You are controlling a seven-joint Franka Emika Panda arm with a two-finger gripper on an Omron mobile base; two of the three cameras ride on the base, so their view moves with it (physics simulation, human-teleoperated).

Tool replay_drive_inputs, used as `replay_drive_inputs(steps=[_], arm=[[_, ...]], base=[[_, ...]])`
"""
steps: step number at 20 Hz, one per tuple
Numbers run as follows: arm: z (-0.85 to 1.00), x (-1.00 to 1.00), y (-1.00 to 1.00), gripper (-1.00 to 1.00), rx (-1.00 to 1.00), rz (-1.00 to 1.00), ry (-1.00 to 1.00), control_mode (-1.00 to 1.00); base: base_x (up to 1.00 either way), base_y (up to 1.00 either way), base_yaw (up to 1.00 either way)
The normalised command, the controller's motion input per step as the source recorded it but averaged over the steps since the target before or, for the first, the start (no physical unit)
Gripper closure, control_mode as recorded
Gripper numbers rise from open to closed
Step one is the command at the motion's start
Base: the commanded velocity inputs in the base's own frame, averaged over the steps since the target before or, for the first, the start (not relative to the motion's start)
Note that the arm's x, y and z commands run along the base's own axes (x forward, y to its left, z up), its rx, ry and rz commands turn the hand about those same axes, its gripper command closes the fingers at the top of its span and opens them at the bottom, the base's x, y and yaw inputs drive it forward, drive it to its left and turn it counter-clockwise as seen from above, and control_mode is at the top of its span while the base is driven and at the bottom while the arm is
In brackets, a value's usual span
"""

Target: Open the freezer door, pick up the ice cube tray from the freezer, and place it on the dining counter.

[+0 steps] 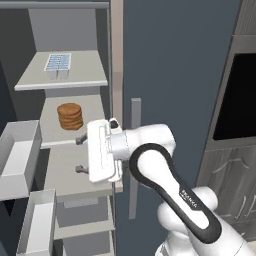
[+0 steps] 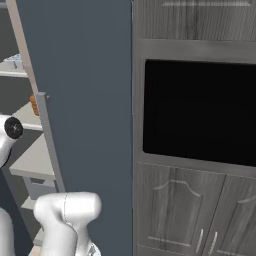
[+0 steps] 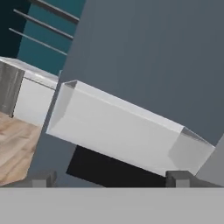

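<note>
freezer door (image 1: 20, 160): swung open, white bins | ice cube tray (image 1: 58, 62): flat on top freezer (image 1: 67, 30) shelf

Soft, even, sourceless light fills all three rendered pictures, with no glare or bright highlights on the white arm (image 1: 165, 170) or on the slate closed door (image 2: 85, 100). The freezer (image 1: 70, 30) interior is dimmer toward its grey back wall, and each pale shelf (image 1: 65, 80) casts only a faint shade on the space beneath, while the black oven panel (image 2: 200, 110) is flat and reflects nothing. Edges are slightly soft and low-resolution throughout, the white bin (image 3: 127, 131) in the hand view showing gentle gradients on its inner walls, without visible bending at the frame borders.
</note>
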Motion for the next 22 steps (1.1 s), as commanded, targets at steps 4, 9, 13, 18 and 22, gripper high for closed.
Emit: replay_drive_inputs(steps=[4,9,13,18,22], arm=[[0.11,-0.09,-0.63,-1.0,0.0,-0.3,0.16,-1.0],[0.09,-0.03,-0.65,-1.0,0.0,-0.38,0.18,-1.0],[0.05,-0.01,-0.59,-1.0,0.0,-0.41,0.21,-1.0],[0.03,-0.01,-0.59,-1.0,-0.01,-0.41,0.22,-1.0],[0.01,-0.05,-0.62,-1.0,0.0,-0.39,0.22,-1.0]], base=[[0.0,0.0,0.0],[0.0,0.0,0.0],[0.0,0.0,0.0],[0.0,0.0,0.0],[0.0,0.0,0.0]])
